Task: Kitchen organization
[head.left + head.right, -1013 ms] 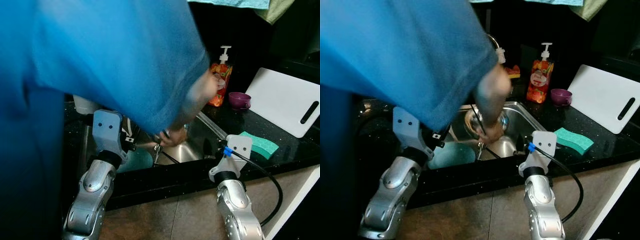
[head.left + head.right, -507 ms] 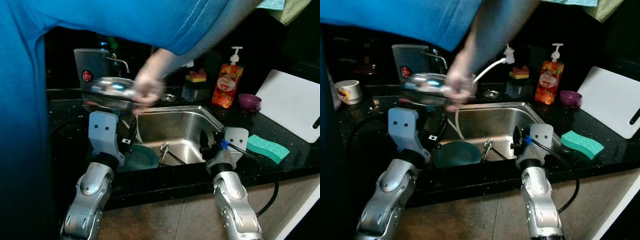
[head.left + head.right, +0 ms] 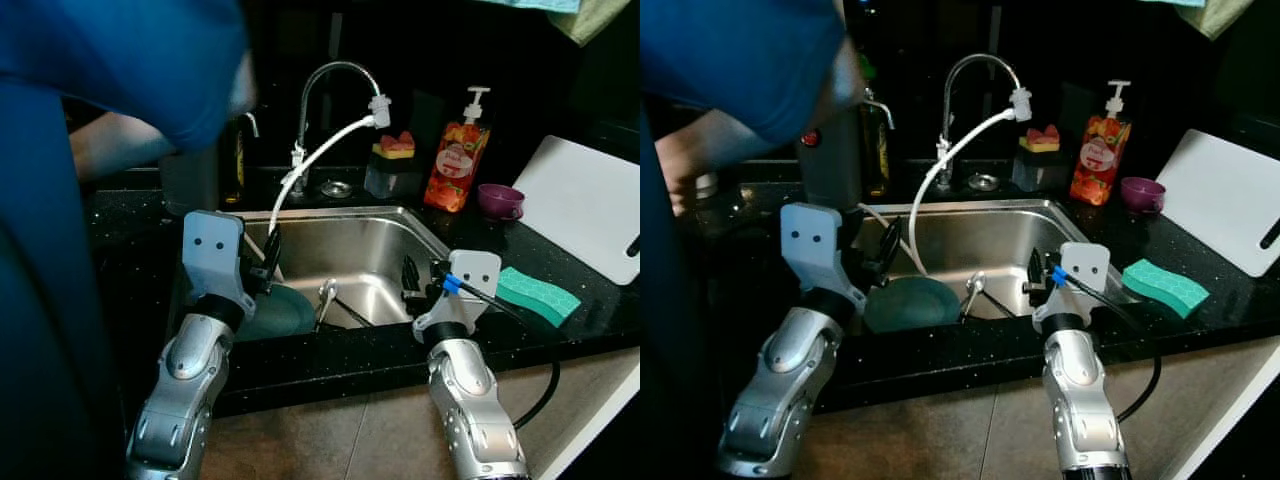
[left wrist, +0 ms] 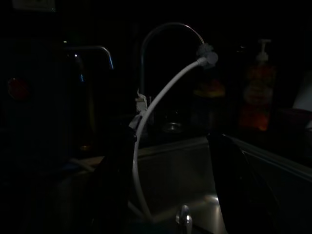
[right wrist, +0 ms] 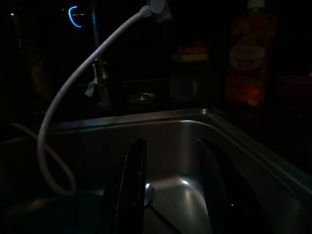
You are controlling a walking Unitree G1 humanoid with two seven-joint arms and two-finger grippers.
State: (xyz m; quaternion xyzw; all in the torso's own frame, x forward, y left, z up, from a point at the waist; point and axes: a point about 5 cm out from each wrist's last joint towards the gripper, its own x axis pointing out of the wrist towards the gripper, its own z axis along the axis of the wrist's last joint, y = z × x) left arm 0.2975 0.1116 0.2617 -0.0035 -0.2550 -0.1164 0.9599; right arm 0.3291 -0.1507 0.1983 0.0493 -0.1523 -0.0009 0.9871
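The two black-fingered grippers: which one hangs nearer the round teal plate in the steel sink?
The left gripper, poised just above the teal plate; the right gripper is across the sink.

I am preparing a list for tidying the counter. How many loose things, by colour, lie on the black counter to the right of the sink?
Orange: 1, the soap dispenser bottle
Purple: 1, the small bowl
White: 1, the cutting board
Green: 1, the sponge
Total: 4
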